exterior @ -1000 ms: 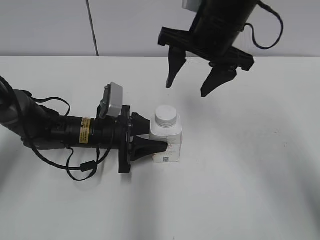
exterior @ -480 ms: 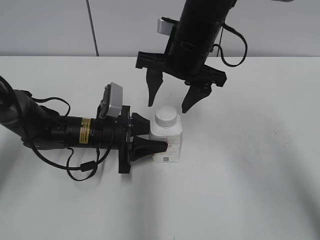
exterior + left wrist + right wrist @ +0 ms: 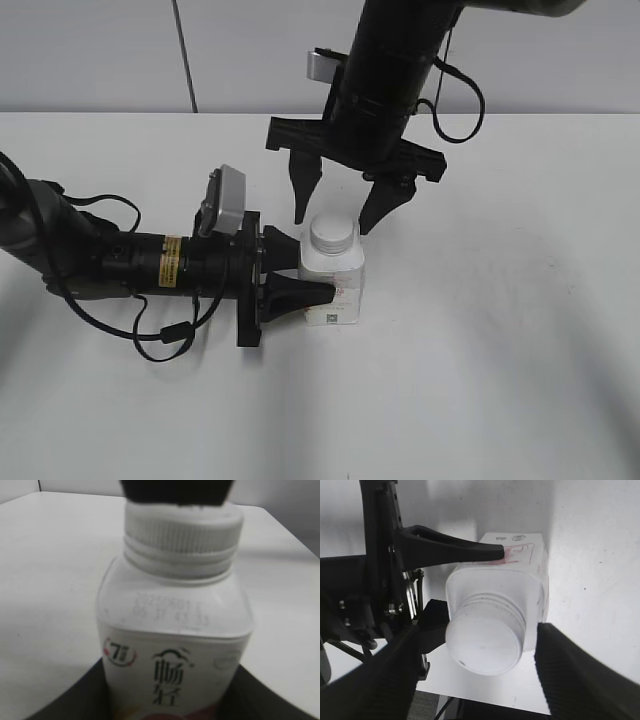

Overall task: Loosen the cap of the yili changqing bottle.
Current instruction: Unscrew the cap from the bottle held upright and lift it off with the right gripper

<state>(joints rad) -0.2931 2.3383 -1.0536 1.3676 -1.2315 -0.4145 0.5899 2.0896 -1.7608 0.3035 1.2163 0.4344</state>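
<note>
While left pincer (image 3: 300, 273) grips bottle (image 3: 334, 282) on bench (image 3: 500, 350), right pincer (image 3: 338, 217) hangs spread wide above cap (image 3: 333, 234).

Bottle (image 3: 172, 650) white plastic, smooth, slight sheen; cap (image 3: 181, 527) ribbed white plastic; fingers (image 3: 304, 293) matt black.

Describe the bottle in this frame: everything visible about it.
The yili changqing bottle is white plastic with a squarish body, rounded shoulders, a pink-red label and a printed date code. It stands upright on the table, its ribbed white cap still on. The left gripper clamps its body; the right gripper, jaws open, straddles the cap without touching.
</note>
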